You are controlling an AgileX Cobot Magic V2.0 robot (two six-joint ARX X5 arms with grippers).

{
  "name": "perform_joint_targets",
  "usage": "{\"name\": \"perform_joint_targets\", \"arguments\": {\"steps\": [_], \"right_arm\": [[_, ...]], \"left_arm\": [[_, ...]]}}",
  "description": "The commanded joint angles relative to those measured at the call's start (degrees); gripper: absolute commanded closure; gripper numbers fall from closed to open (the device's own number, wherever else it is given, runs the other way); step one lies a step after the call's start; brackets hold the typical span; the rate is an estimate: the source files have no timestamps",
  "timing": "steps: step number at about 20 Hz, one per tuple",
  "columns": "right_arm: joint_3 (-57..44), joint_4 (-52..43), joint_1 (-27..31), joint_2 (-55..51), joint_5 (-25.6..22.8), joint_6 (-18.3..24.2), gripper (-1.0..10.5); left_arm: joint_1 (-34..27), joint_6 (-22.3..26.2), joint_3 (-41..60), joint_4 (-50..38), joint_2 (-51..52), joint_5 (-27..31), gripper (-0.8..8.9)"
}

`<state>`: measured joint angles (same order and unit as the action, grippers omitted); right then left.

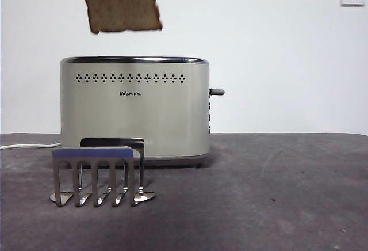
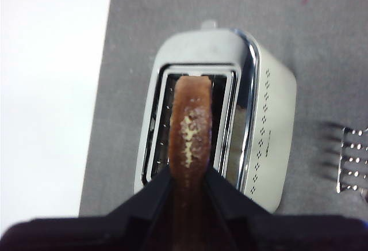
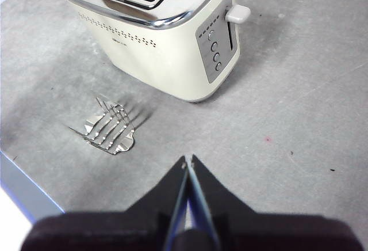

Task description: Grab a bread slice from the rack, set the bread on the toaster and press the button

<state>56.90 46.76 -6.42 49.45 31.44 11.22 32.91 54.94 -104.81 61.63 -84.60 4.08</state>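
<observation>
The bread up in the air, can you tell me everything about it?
The slice of bread is tan and speckled, with a dark brown crust. It hangs in the air, upright, above the toaster and apart from it. The left gripper pinches it between its black jaws. From the left wrist view its crusty edge points down at the toaster's open slot. Nothing else touches it.

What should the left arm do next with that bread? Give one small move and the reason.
Probably lower it straight down. The left gripper holds the slice of bread clear above the toaster, and the left wrist view shows it roughly lined up over a slot.
</observation>
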Motion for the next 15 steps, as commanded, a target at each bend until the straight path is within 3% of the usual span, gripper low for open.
{"name": "perform_joint_targets", "arguments": {"steps": [1,11,15], "right_arm": [[0.17,0.09,-0.11,0.07,0.17,0.44,9.6],[0.15,0.28,-0.11,0.07,0.17,0.44,9.6],[0.15,0.24,-0.11,0.07,0.17,0.46,9.6]], "left_arm": [[-1.2,2.21,0.09,-0.7,-1.9,-2.27,8.22],[-2.91,2.73,0.11,-0.94,-8.28,-4.76,8.22],[-5.2,2.73,0.11,-1.44,-10.6,-8.28,8.19]]}}
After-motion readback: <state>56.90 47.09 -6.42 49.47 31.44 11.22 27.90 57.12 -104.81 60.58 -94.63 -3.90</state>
